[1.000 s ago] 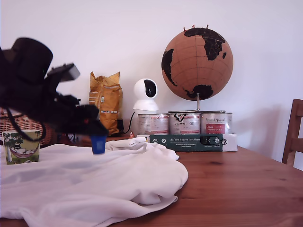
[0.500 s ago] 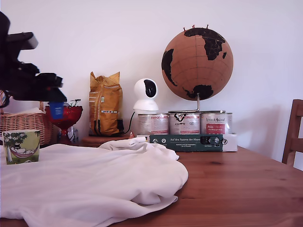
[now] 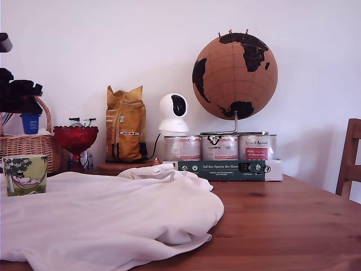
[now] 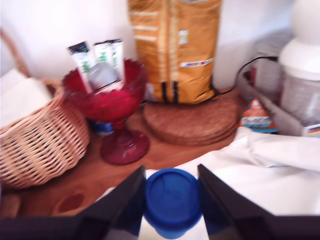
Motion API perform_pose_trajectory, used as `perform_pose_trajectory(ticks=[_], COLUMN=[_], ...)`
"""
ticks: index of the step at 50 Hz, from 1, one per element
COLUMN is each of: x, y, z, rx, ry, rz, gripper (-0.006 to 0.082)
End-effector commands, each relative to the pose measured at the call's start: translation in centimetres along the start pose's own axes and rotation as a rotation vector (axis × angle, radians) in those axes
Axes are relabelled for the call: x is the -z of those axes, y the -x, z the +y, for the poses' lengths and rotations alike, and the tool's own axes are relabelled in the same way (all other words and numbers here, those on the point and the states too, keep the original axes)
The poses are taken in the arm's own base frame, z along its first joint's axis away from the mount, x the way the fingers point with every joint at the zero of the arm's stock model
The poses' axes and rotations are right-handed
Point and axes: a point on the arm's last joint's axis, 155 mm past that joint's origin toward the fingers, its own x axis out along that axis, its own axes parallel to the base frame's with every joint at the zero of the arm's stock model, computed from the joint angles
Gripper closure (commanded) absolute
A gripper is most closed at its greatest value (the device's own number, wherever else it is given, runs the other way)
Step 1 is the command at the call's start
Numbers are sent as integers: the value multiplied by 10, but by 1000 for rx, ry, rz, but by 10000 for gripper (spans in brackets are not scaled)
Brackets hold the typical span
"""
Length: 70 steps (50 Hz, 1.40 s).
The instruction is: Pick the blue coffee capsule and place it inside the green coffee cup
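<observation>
The blue coffee capsule (image 3: 30,122) hangs in the air at the exterior view's left edge, well above the green coffee cup (image 3: 25,175), which stands on the white cloth (image 3: 113,214). My gripper (image 3: 25,107) is shut on the capsule, with most of the arm cut off by the frame's edge. In the wrist view the capsule (image 4: 171,200) shows its round blue top, clamped between the two dark fingers (image 4: 120,205) of the gripper (image 4: 170,207). The cup is out of the wrist view.
A wicker basket (image 3: 31,144), a red glass bowl (image 3: 75,137) with packets in it and a yellow coffee bag (image 3: 125,124) stand at the back left. A white camera (image 3: 173,113), three tins (image 3: 220,148), a globe (image 3: 235,69) and a chair (image 3: 350,164) are further right.
My gripper has carried the capsule up off the cloth and leftwards, past the red bowl, until it hangs above the cup at the view's left edge.
</observation>
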Motion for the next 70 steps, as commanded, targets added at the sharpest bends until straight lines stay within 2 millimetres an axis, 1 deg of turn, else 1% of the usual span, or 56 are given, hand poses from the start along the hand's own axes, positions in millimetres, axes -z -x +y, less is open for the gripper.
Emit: perform_pose_trajectory(ticks=[1,6,12,15,20,21,27,32,34,36,39,40,42,44,46,57,70], x=[14,22,24,23,24,24,24,23,24,23,21,20,17,13,8,-19,-34], y=[-3,-3,-3,-3,-3,-3,-3,-2,-1,0,3,4,6,10,13,40,66], z=[8,11,11,10,10,10,8,5,4,3,-2,-3,-3,-4,-4,-10,-25], rx=[-11,-13,-13,-13,-12,-12,-1,15,16,22,42,46,47,46,46,44,60], ry=[15,25,26,26,27,28,30,35,49,53,55,55,56,54,52,57,122], rz=[26,52,60,59,60,60,65,67,71,74,77,76,76,71,66,48,59], gripper=[538,538,535,510,380,368,365,337,358,427,596,673,798,776,789,789,789])
